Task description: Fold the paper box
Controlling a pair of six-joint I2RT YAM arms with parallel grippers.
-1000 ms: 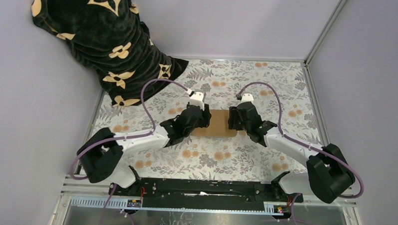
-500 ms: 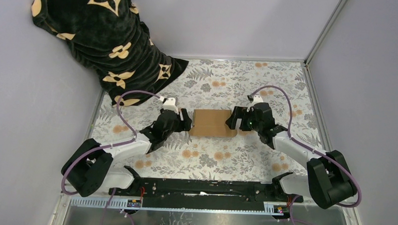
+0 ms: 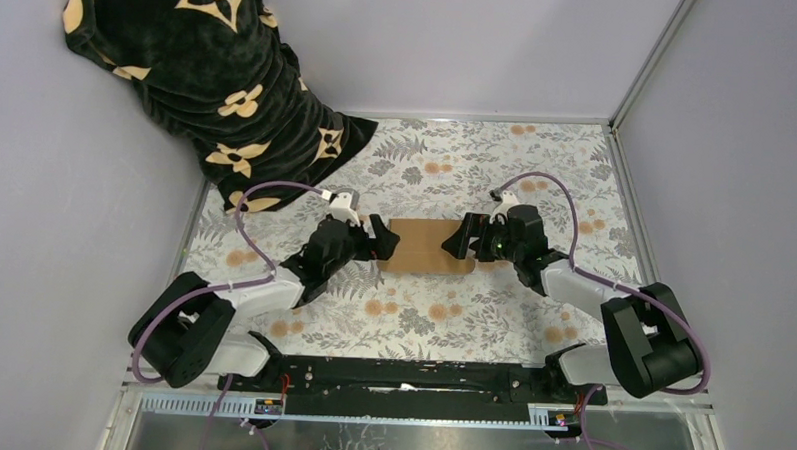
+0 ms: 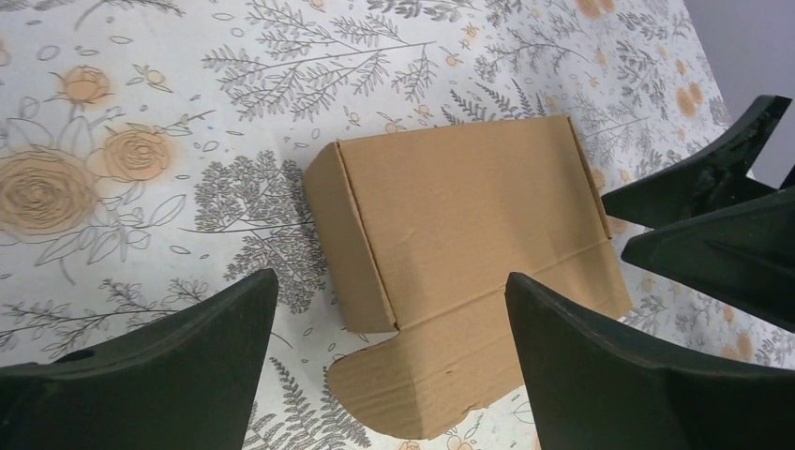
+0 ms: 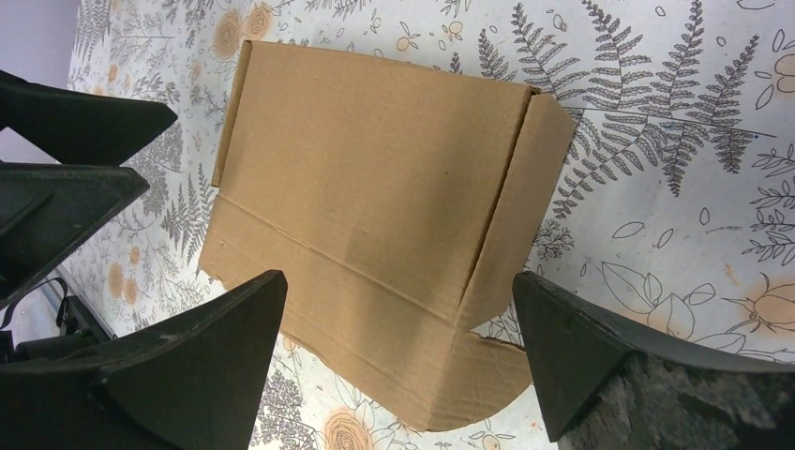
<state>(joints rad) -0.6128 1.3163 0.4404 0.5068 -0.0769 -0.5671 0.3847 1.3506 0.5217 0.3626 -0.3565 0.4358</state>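
The paper box (image 3: 429, 246) is a small brown cardboard box lying on the floral cloth between both arms. Its lid is down, and a flap with rounded corners (image 4: 441, 366) lies flat on the cloth along its near side. My left gripper (image 3: 382, 240) is open just off the box's left end, touching nothing. In the left wrist view the left gripper (image 4: 391, 277) frames the box (image 4: 469, 206). My right gripper (image 3: 460, 238) is open at the right end, empty. In the right wrist view the right gripper (image 5: 398, 277) frames the box (image 5: 375, 159).
A black blanket with tan flower marks (image 3: 210, 68) hangs over the back left corner. Grey walls close the table on three sides. A black rail (image 3: 409, 377) runs along the near edge between the arm bases.
Both grippers were pressed against the box's ends a second ago. They let go, opened wide and drew back sideways, then crept slightly back toward the box. The box stayed put.
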